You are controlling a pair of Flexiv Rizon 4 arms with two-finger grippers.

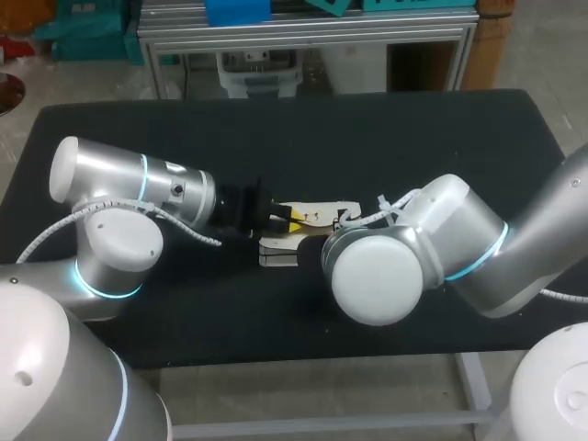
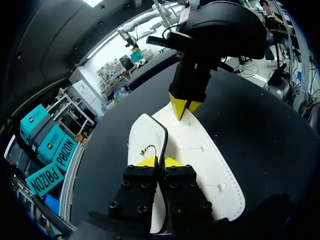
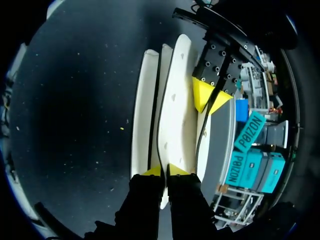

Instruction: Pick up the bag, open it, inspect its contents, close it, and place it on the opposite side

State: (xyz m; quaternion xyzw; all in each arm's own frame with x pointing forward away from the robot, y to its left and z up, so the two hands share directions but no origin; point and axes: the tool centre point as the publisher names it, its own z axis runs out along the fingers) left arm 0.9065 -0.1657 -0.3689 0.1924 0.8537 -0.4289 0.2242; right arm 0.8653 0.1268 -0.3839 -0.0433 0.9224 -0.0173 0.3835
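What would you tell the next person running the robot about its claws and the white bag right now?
Left claw: shut on a thin edge at one end of the white bag.
Right claw: shut on an edge at the opposite end.
Bag: over the middle of the black table, stretched between both claws. I cannot tell if it is lifted.
Done: bag gripped from both ends; its layers show only a narrow gap.
Left: probably pull it open, look inside, close it, and set it on the opposite side.
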